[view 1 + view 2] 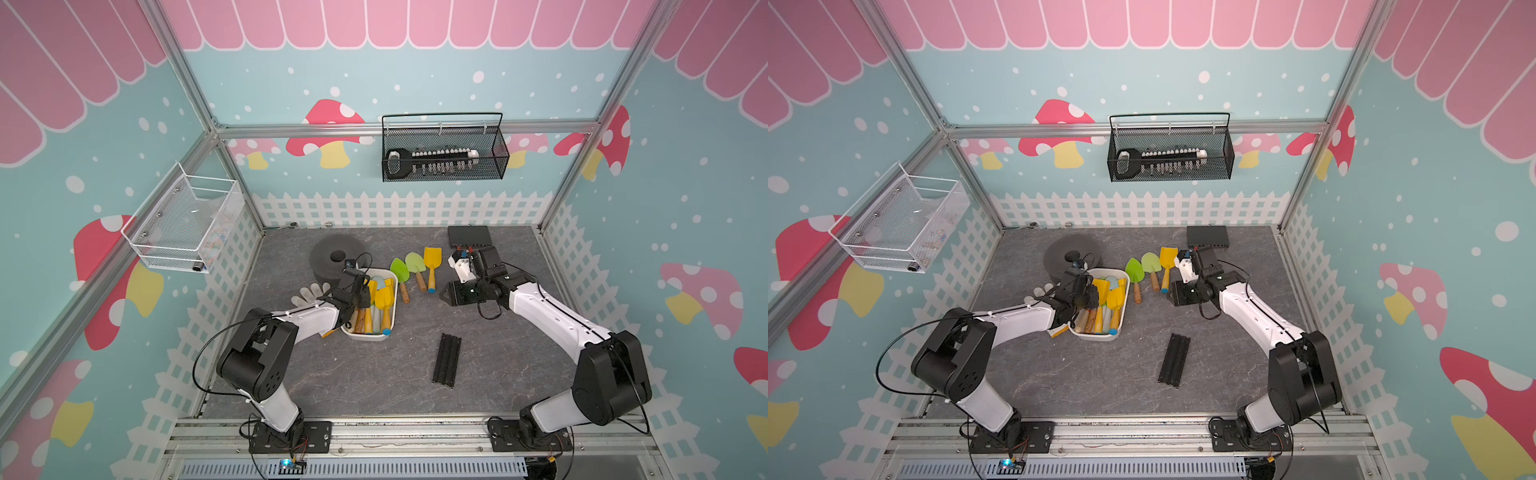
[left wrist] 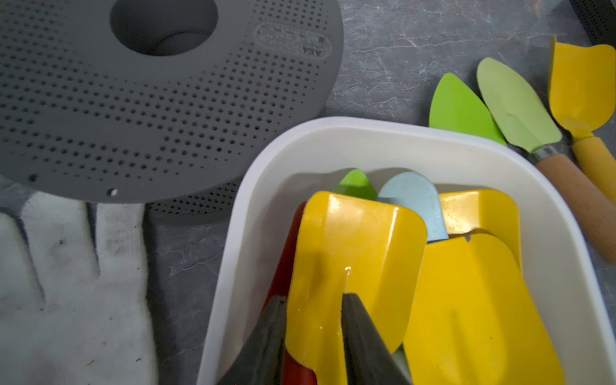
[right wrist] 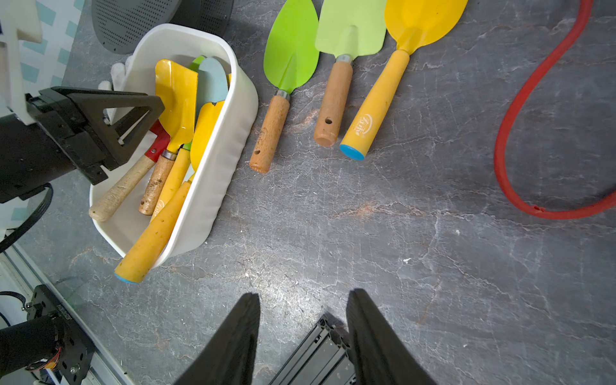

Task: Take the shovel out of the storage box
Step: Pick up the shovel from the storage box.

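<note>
The left gripper (image 2: pixel 314 296) is being presented inside the storage box (image 2: pixel 333 133), a shallow white tub. Its fingers (image 2: pixel 363 333) are being set astride one raised side edge of the yellow shovel (image 2: pixel 360 250). One finger is being shown outside the blade, the other over its inner face. Whether the edge is being pinched or merely straddled cannot be told. The yellow shovel is lying on the pile in the box, with its blade just ahead of the fingertips and its handle running back under the gripper. A second yellow blade (image 2: pixel 473 300), a blue blade (image 2: pixel 413 200) and a red blade (image 2: pixel 286 253) are being seen close beside the fingers, within the same box. Outside the box wall, a grey perforated disc (image 2: pixel 133 116) is lying ahead of the fingertips and a white glove (image 2: pixel 66 283) to one finger's outer side.

The right gripper (image 3: pixel 305 293) is being held above the table (image 3: pixel 366 216), well apart from the box. Its fingers are being shown spread, with nothing gripped. A black slotted bar (image 3: pixel 316 356) is lying below, between them. Ahead of the fingertips, three shovels (image 3: pixel 333 100) are lying side by side just beside the box.
</note>
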You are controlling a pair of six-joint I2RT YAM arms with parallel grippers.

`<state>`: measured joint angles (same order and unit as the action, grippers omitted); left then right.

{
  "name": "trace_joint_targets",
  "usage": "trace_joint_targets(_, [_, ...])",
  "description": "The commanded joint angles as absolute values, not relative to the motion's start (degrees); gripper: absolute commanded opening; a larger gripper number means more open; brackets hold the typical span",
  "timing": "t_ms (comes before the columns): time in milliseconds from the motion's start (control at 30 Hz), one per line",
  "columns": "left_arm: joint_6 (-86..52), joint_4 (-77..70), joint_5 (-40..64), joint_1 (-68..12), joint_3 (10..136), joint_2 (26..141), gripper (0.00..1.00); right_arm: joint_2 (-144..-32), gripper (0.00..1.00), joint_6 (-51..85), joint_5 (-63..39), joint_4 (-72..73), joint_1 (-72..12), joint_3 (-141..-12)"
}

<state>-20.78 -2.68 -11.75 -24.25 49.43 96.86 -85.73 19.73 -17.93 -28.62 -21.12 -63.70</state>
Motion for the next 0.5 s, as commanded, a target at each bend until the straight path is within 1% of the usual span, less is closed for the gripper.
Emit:
trace_joint_targets(0, [-20.7, -4.3, -9.9, -23.7, 49.4, 98.2, 0.32, -84.1, 0.49, 19.8, -18.2, -27.9, -21.7, -62.8])
trace_joint_targets(200, [-20.8, -3.9, -10.6, -21.8, 49.6, 98.6, 0.33, -83.6, 0.49, 19.9, -18.2, -27.9, -21.7, -62.6])
trace_joint_targets(467, [-20.0, -5.9, -11.7, -21.6, 48.2, 97.6, 0.48, -83.6, 0.49, 20.0, -18.5, -27.6, -21.8, -62.5])
